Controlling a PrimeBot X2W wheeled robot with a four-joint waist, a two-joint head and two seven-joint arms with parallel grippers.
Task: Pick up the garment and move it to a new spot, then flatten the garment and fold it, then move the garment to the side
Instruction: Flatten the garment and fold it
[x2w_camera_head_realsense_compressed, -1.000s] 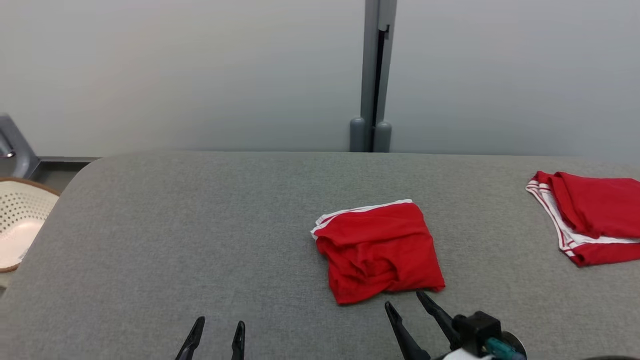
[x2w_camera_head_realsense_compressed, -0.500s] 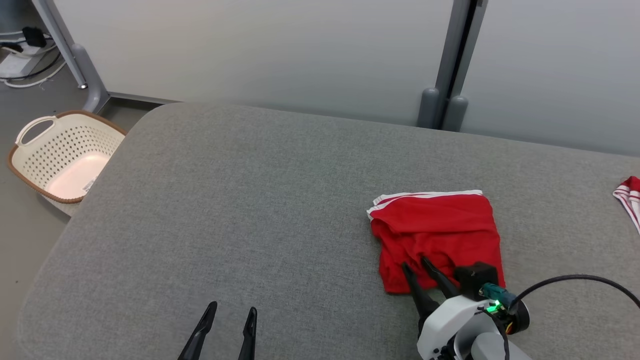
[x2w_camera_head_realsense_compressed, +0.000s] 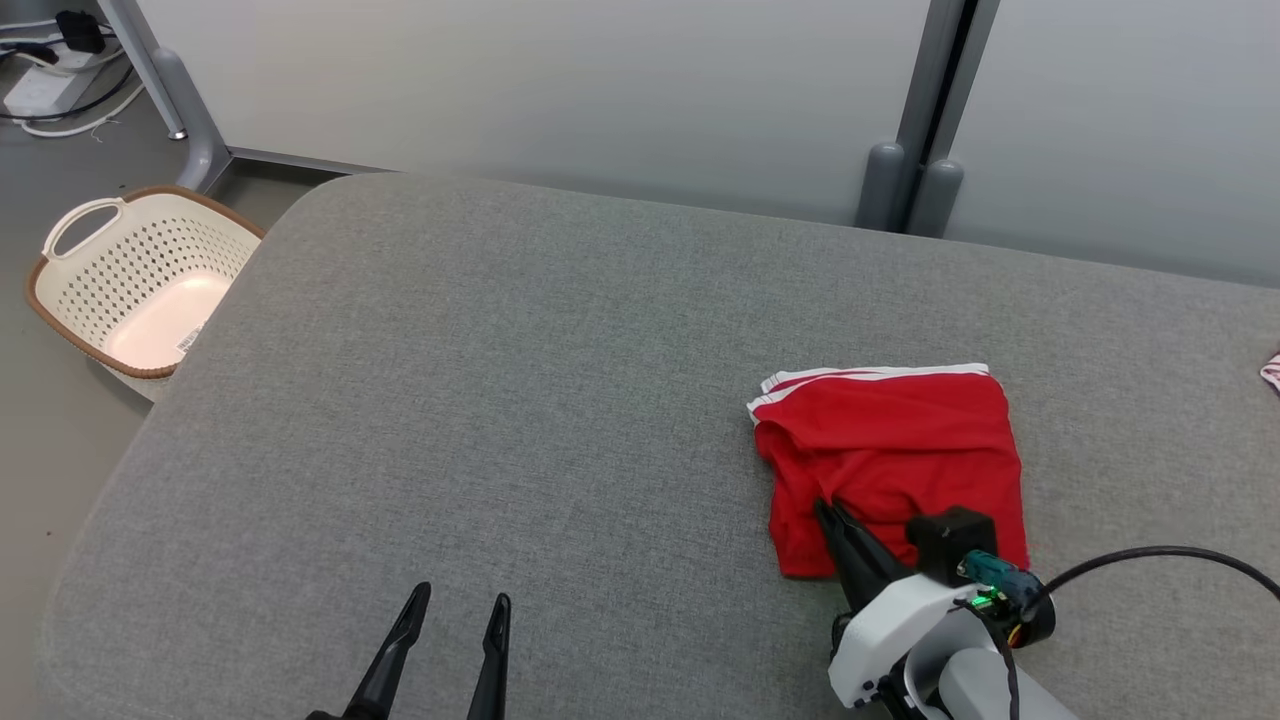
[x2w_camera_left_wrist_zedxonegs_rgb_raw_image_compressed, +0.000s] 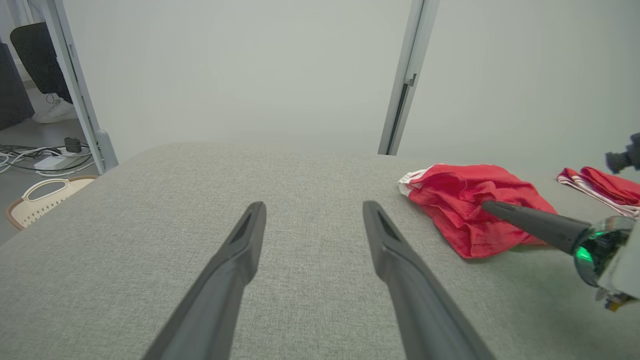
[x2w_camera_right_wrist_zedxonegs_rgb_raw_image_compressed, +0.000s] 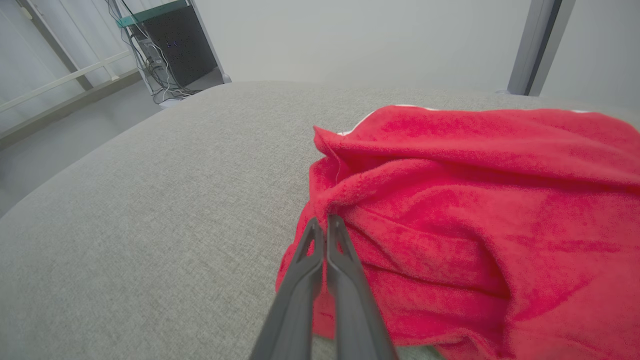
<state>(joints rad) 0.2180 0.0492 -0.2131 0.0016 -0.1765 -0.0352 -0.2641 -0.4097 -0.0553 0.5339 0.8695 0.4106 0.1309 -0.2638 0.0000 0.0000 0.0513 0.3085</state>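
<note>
Garment: red cloth with a white-striped band along its far edge, lying crumpled in a rough square on the right half of the grey counter. Right pincer: clenched, fingers pressed together on a raised fold at the garment's near left part. In the right wrist view, cloth gathered into a ridge right at the tips. Left pincer: released, fingers spread, held over bare counter at the lower left of the head view, well apart from the garment.

Around: a second red garment with white stripes farther right on the counter, apart from the first, cut to a sliver by the head view's right border. Off the counter's left end, on the floor, a perforated cream basket with a brown rim. Behind the counter, pale wall panels joined by a grey post. On the floor at the far left, a power strip and cables. From the right wrist, a black cable looping over the counter beside the cloth.

Against half a second ago: right fingers then apart, straddling the cloth's near edge, now shut on it. Left pincer as open as then. Whole head view shifted a little, so camera motion rather than the things'. Garment outline much the same.

Room: wide bare counter to the left of the garment and beyond it, out to the rounded far left corner. Less on the right, toward the second garment.
</note>
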